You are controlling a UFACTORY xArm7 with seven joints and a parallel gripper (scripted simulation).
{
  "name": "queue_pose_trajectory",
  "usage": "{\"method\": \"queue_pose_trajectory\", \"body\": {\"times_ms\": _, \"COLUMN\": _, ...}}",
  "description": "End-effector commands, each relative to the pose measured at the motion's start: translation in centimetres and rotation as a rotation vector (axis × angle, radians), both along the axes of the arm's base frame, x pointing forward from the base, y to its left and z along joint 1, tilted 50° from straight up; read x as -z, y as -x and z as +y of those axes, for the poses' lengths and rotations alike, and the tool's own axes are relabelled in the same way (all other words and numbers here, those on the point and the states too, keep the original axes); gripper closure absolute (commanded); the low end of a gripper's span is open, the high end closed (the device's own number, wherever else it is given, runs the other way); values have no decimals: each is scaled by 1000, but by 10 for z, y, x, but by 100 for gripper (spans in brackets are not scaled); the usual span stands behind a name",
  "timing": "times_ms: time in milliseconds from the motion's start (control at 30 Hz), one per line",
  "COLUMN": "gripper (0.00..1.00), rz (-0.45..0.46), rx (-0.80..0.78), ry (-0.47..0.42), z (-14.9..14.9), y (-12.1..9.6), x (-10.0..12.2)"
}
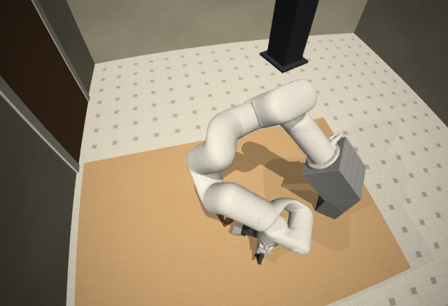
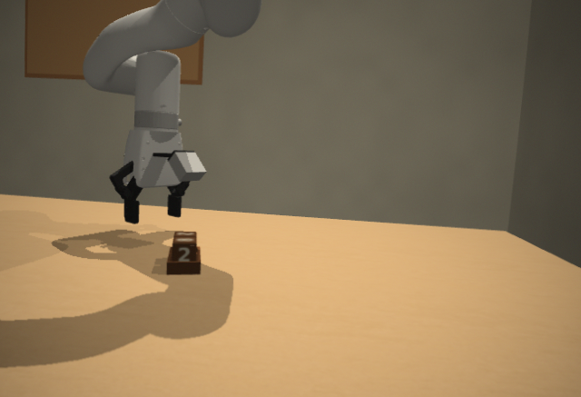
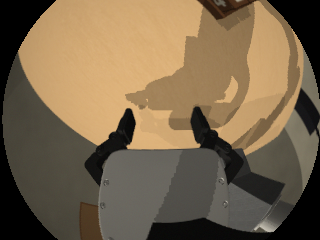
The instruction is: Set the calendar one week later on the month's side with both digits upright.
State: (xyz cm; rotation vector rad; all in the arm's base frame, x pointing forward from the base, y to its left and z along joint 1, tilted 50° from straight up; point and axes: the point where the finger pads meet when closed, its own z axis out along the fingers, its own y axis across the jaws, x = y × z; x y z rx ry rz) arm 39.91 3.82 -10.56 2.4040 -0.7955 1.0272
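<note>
The dark brown tray stands on the table, mostly hidden by the arm in the top view and cut off at the top edge in the wrist view. In the exterior view a brown cube shows a pale 2 on its near face, with pale marks above it; how the cubes stand is not clear. The wrist view shows part of a pale digit, seemingly a 4, and another pale mark beside it. My gripper is open and empty, pointing down above the table, left of the tray in the exterior view.
The wooden table bears the grey arm base. The arm arches over the tray, and its shadow falls around it. A black pillar stands on the floor beyond the table.
</note>
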Motion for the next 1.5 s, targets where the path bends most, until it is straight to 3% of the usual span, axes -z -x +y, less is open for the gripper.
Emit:
{"method": "queue_pose_trajectory", "body": {"times_ms": 0, "gripper": 0, "rz": 0, "rx": -2, "ry": -2, "z": 2, "y": 0, "x": 0}}
{"method": "queue_pose_trajectory", "body": {"times_ms": 500, "gripper": 0, "rz": 0, "rx": -2, "ry": -2, "z": 2, "y": 0, "x": -1}}
{"method": "queue_pose_trajectory", "body": {"times_ms": 1033, "gripper": 0, "rz": -1, "rx": -2, "ry": -3, "z": 18, "y": 15, "x": -19}}
{"method": "queue_pose_trajectory", "body": {"times_ms": 1200, "gripper": 0, "rz": -49, "rx": 54, "ry": -47, "z": 17, "y": 10, "x": -24}}
{"method": "queue_pose_trajectory", "body": {"times_ms": 1300, "gripper": 0, "rz": -49, "rx": 54, "ry": -47, "z": 16, "y": -3, "x": -36}}
{"method": "queue_pose_trajectory", "body": {"times_ms": 1467, "gripper": 0, "rz": -50, "rx": 55, "ry": -48, "z": 16, "y": -5, "x": -37}}
